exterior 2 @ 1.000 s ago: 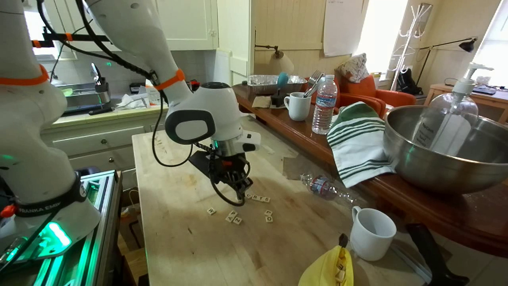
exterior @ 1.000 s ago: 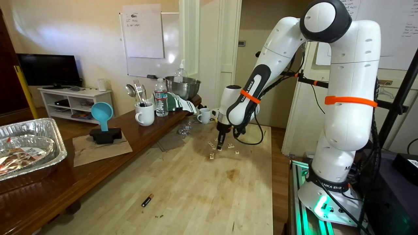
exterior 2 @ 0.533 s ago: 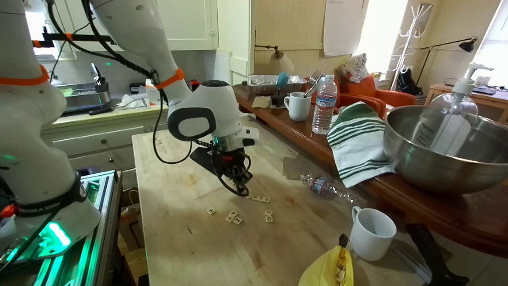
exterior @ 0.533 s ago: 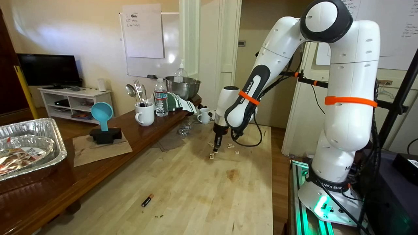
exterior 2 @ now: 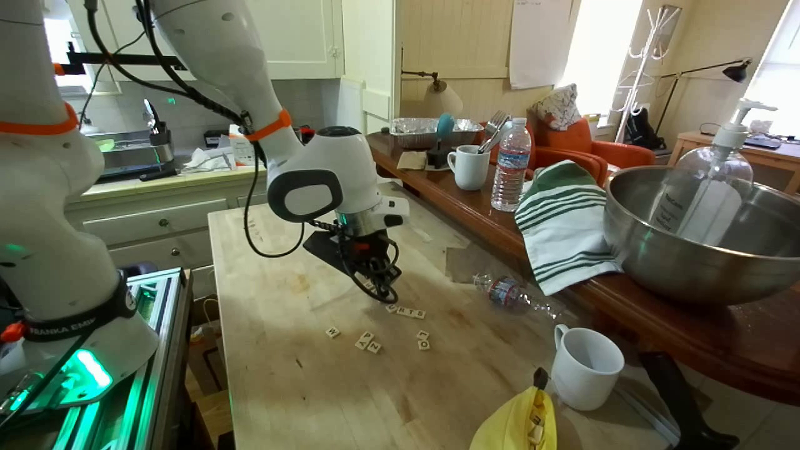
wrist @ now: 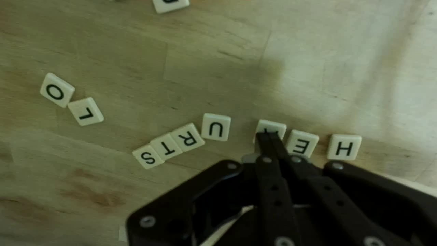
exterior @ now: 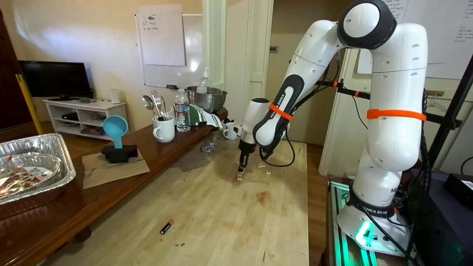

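My gripper (wrist: 268, 134) has its two black fingers pressed together. The fingertips are over a cream letter tile (wrist: 275, 125) and hide most of its letter. I cannot tell whether they touch it. To its right in the wrist view are an E tile (wrist: 302, 143) and an H tile (wrist: 344, 147). To its left are a U tile (wrist: 216, 127), then touching R (wrist: 187, 137), T (wrist: 166, 146) and S (wrist: 148, 156) tiles. An O tile (wrist: 57, 90) and an L tile (wrist: 86, 111) lie farther left. The gripper also shows low over the wooden table in both exterior views (exterior: 241, 170) (exterior 2: 389, 295).
More tiles (exterior 2: 369, 342) lie nearby. A battery (exterior: 166, 227) lies on the table. A crushed plastic bottle (exterior 2: 512, 295), a white mug (exterior 2: 587, 367) and a yellow pouch (exterior 2: 515, 422) are along one side. A raised brown ledge (exterior: 111, 195) holds a foil tray, mug and bowl.
The gripper has moved a short way across the tiles, leftward and toward the camera in an exterior view. It stays low and shut. The tiles show no visible movement.
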